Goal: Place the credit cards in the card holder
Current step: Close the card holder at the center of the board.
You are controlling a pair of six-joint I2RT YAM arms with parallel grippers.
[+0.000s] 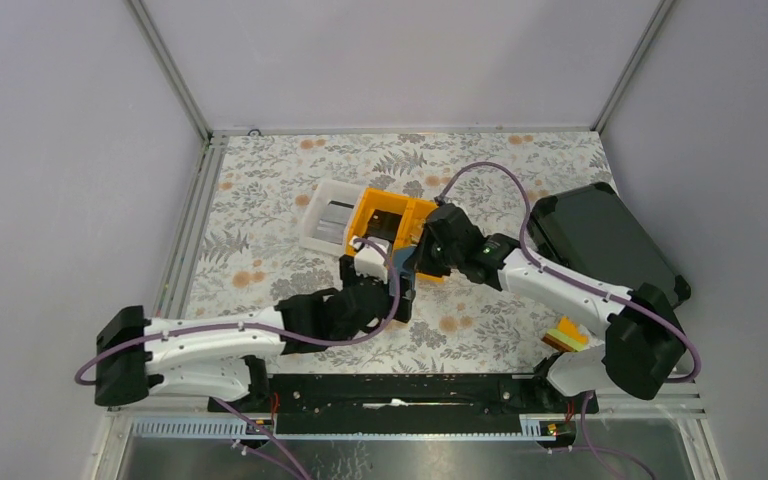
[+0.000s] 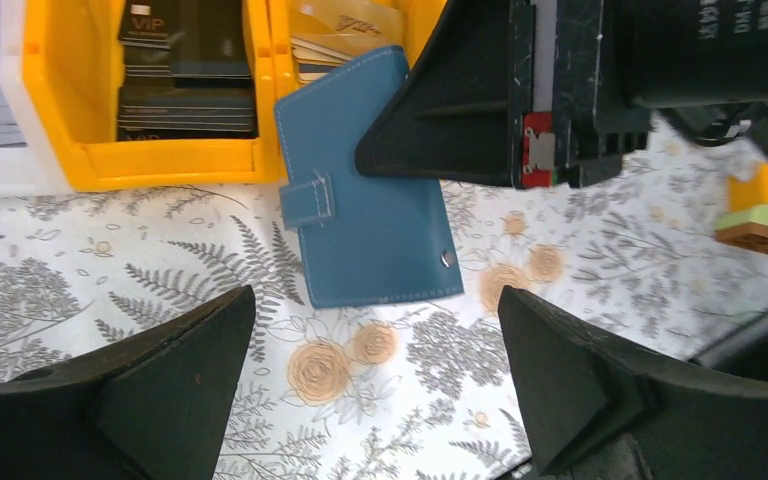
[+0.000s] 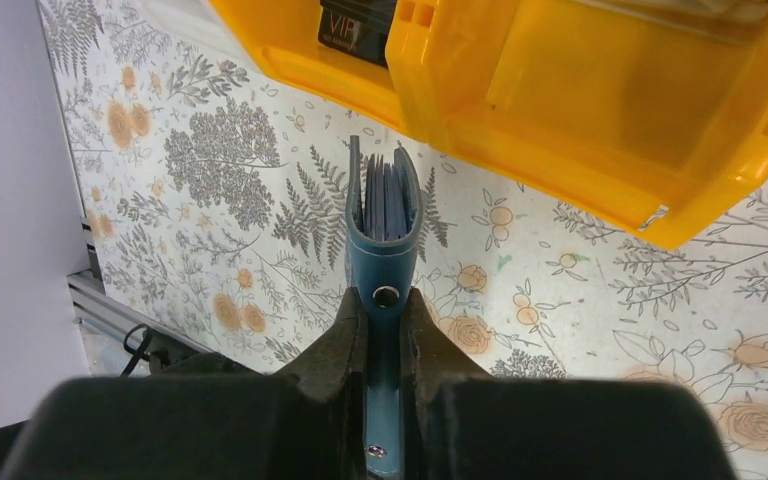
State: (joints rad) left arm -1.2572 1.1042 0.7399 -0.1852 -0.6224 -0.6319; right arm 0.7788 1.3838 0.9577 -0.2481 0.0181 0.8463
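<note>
Teal-blue soft bifold card holder (image 3: 384, 215) is clamped edgewise by right gripper (image 3: 385, 318) (left gripper (image 2: 375, 345) gaping, empty); dark thin credit cards (image 3: 353, 27) lie beyond, at frame top.

One teal card holder (image 2: 370, 190). Two orange bins (image 1: 380, 214) and one white bin (image 1: 322, 220). The credit cards (image 2: 186, 95) lie in overlapping stacks (at least three dark ones show, the pale ones are past counting). One black case (image 1: 600, 240), one small orange-and-green block (image 2: 765, 215) and two arms (image 1: 210, 340), all at one bench (image 1: 260, 200).
</note>
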